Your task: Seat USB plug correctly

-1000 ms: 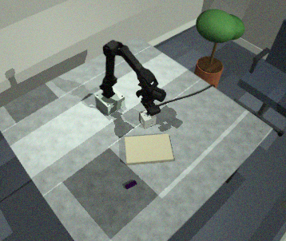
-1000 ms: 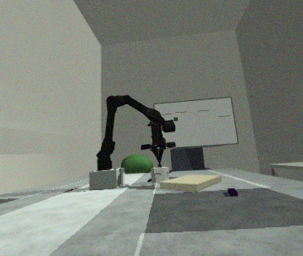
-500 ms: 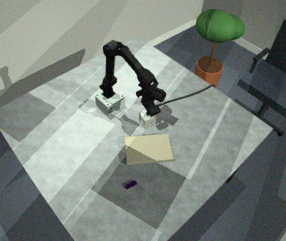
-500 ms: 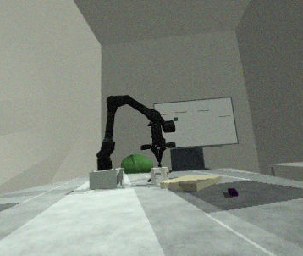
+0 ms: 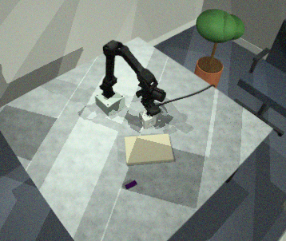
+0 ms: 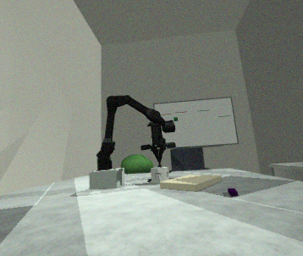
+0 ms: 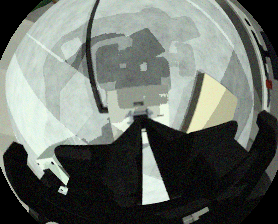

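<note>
The white power cube (image 5: 148, 120) (image 6: 155, 175) (image 7: 122, 96) stands on the table under the arm. My gripper (image 6: 159, 165) (image 7: 142, 123) points down at the cube's top. It is shut on the USB plug, whose small grey-blue body (image 7: 139, 114) shows at the fingertips in the wrist view. The plug is at the top face of the cube, beside a dark slot (image 7: 138, 103). The fingers hide most of the plug, and its depth in the socket and which way round it is cannot be told. In the top and exterior views the plug is too small to make out.
A black cable (image 5: 188, 96) (image 7: 89, 60) runs from beside the cube to the table edge. A pale yellow slab (image 5: 150, 151) (image 6: 190, 182) (image 7: 217, 102) lies close to the cube. A small purple block (image 5: 131, 184) (image 6: 233, 192) lies farther out. The arm's base box (image 5: 110, 104) (image 6: 104, 180) stands on the other side.
</note>
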You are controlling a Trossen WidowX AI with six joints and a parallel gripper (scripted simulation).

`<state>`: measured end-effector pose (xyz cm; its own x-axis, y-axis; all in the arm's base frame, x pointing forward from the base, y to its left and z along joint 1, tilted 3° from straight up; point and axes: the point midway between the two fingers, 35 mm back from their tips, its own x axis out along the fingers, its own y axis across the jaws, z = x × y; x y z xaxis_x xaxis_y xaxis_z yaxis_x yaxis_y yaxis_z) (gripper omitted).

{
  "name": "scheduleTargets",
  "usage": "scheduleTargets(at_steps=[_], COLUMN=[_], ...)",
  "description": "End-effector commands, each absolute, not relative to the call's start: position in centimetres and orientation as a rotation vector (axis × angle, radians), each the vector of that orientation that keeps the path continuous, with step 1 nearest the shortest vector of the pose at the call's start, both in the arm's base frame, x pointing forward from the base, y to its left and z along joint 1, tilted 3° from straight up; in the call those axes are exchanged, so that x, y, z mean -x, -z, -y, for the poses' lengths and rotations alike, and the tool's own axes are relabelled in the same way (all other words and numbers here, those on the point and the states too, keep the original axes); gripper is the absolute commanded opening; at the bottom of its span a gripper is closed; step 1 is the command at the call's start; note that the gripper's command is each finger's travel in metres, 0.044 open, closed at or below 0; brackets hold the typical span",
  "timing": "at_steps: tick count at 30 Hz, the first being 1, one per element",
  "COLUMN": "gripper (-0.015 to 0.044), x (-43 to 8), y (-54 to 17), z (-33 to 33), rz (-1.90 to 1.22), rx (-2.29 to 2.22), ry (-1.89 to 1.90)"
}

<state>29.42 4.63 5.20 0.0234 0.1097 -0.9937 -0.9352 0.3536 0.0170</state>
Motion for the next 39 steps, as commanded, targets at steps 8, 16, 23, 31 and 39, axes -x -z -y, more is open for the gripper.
scheduleTargets(at_steps=[8,16,23,31,39], gripper=[0.0000,0.0000,0.0000,0.0026,0.0095], x=[-29.46,-29.46,-29.46,-29.44,-29.44], y=[-4.95,-4.95,-4.95,-5.16,-5.16], z=[-4.66,-4.66,-4.66,-4.67,-4.67], rz=[-1.276,-1.276,-1.276,-1.273,-1.273], rx=[0.863,0.863,0.863,0.862,0.862], ry=[-0.992,-0.992,-0.992,-0.990,-0.990])
